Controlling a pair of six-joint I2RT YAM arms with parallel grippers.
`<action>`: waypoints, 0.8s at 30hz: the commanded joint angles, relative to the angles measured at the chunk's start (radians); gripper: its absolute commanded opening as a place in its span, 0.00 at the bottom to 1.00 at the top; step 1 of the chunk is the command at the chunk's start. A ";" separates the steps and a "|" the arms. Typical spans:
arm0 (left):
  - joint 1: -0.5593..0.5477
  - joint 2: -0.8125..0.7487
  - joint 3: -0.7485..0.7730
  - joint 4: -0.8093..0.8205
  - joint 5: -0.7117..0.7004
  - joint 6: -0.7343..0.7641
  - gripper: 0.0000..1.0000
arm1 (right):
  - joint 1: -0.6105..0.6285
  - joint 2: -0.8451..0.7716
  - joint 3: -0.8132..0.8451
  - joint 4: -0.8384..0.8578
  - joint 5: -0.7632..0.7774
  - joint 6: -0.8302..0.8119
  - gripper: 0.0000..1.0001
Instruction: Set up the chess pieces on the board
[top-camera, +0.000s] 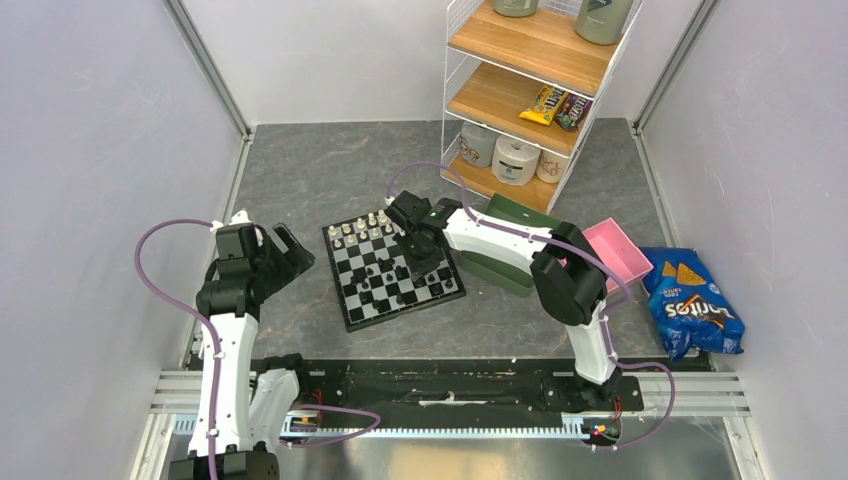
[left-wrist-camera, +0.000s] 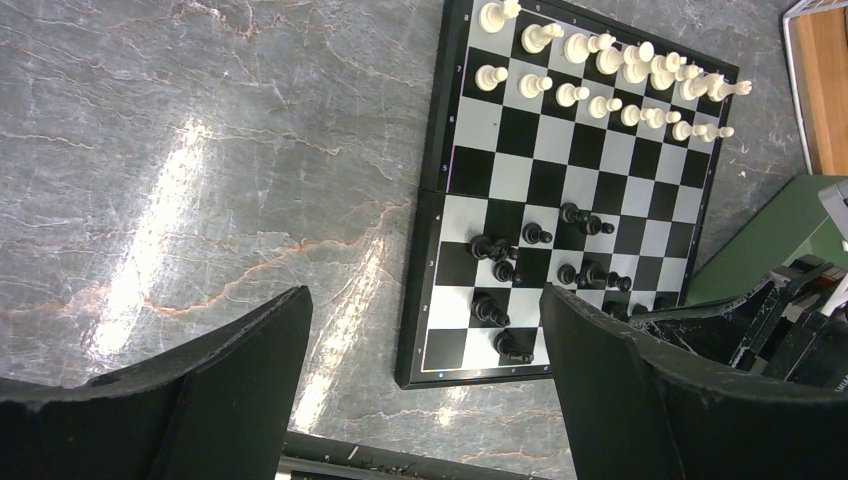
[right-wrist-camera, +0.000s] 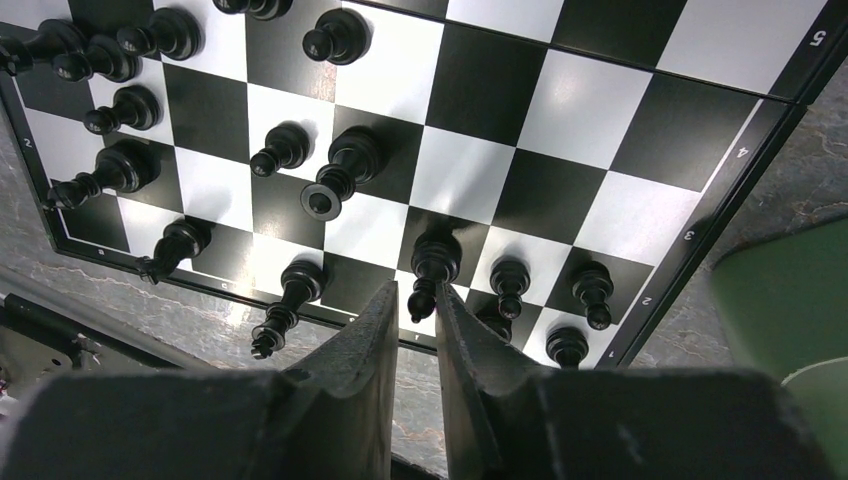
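Observation:
The chequered board (top-camera: 352, 318) lies in the middle of the table. Cream-white chess pieces (top-camera: 362, 226) stand in two rows along its far edge, and they also show in the left wrist view (left-wrist-camera: 600, 75). Black chess pieces (top-camera: 385, 282) are scattered over the near half. My right gripper (right-wrist-camera: 415, 292) hangs over the board's near right part (top-camera: 420, 262), with its jaws closed to a narrow gap around the top of a black piece (right-wrist-camera: 432, 262) that stands on a near-row square. My left gripper (left-wrist-camera: 425, 300) is open and empty above bare table, left of the board (left-wrist-camera: 530, 150).
A green tray (top-camera: 505, 268) sits right of the board, under the right arm, with a pink tray (top-camera: 620, 250) beyond it. A wire shelf rack (top-camera: 530, 80) stands at the back right. A blue chips bag (top-camera: 695, 305) lies far right.

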 joint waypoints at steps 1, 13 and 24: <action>-0.002 -0.004 -0.002 0.031 0.007 -0.016 0.91 | 0.010 -0.002 0.025 -0.010 0.012 0.000 0.24; -0.001 -0.002 -0.002 0.030 0.010 -0.017 0.91 | 0.032 -0.038 -0.007 -0.018 0.018 0.011 0.13; -0.001 -0.005 -0.002 0.030 0.010 -0.017 0.91 | 0.034 -0.099 -0.088 -0.018 0.018 0.027 0.12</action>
